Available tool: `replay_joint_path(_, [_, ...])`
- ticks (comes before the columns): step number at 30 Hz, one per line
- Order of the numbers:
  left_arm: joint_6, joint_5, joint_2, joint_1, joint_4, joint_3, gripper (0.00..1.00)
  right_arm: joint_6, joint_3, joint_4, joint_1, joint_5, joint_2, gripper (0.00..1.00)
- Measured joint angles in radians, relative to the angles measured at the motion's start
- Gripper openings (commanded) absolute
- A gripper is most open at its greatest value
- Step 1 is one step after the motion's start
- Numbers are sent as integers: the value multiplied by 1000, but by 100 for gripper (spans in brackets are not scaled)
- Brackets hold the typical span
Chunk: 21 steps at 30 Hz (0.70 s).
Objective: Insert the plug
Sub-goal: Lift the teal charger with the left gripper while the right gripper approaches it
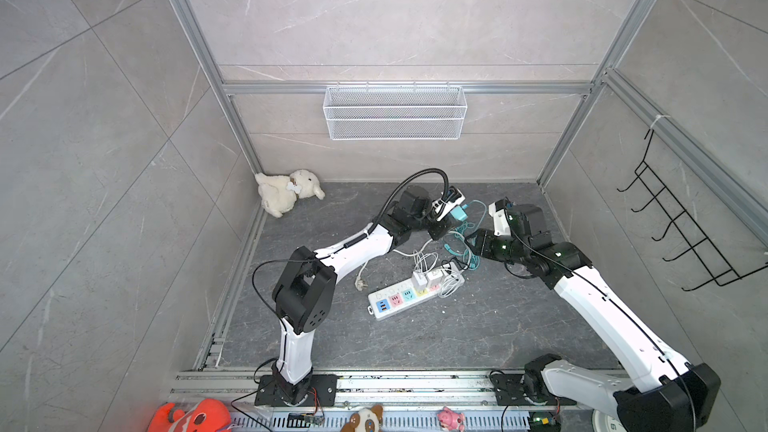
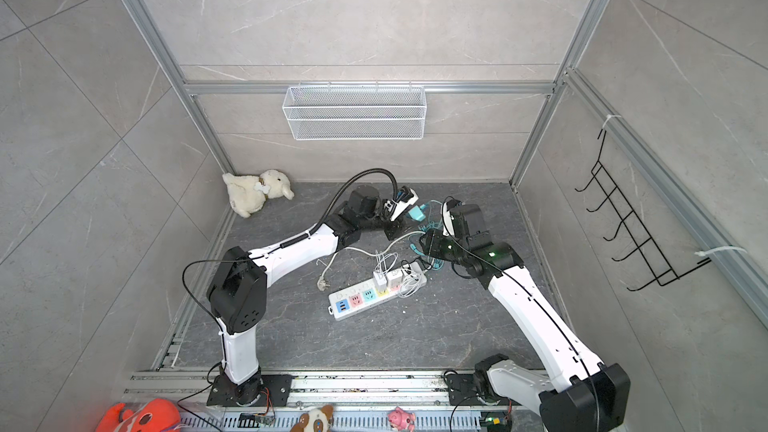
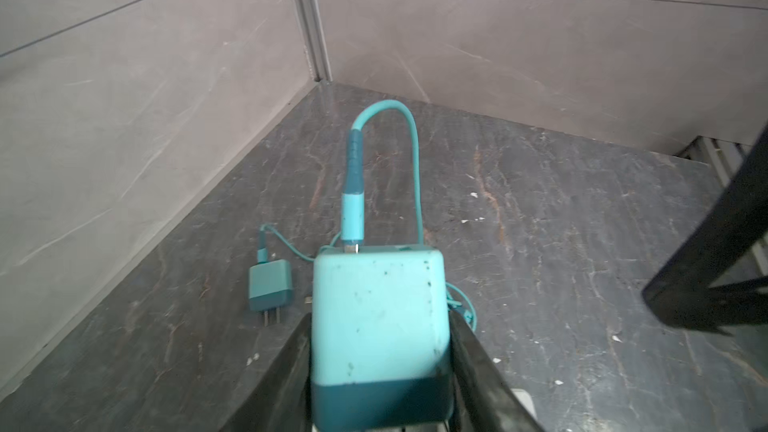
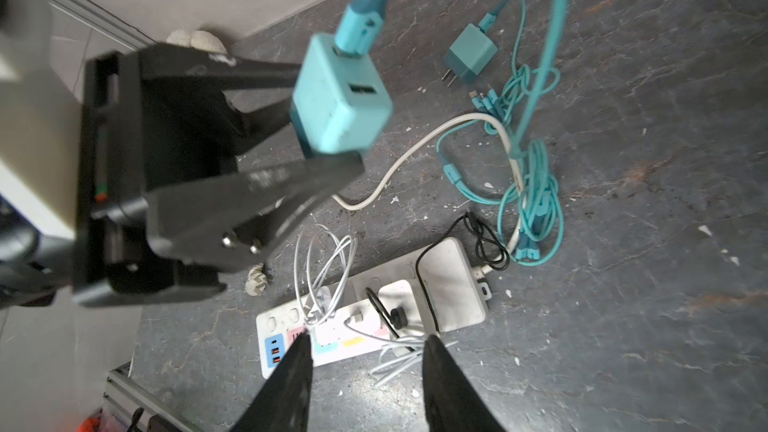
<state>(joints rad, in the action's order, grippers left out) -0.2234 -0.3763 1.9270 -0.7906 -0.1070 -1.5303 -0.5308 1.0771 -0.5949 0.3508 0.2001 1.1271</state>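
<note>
Above dark floor (image 1: 415,338), grey walls (image 1: 415,14), left end effector (image 3: 380,322) gripping teal plug (image 3: 374,284), right end effector (image 4: 369,340) spread

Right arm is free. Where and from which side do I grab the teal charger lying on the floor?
I'd come down with the right pincer and close on the floor charger across its two side faces, on the light teal body. It lies flat, prongs at one end, cable at the other, so only the sides are free. The left pincer holds the other charger.
</note>
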Motion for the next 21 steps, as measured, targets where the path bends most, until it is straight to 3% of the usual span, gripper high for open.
replay_joint_path(8, [19, 14, -39, -75, -47, 101, 36, -43, -97, 9, -6, -9, -138, 45])
replay_joint_path(14, [26, 45, -100, -86, -66, 149, 36, -58, -98, 10, -27, -13, -156, 46])
replay_joint_path(21, [6, 57, -117, -86, 26, -1, 34, -57, -72, -25, -32, -16, -251, 46])
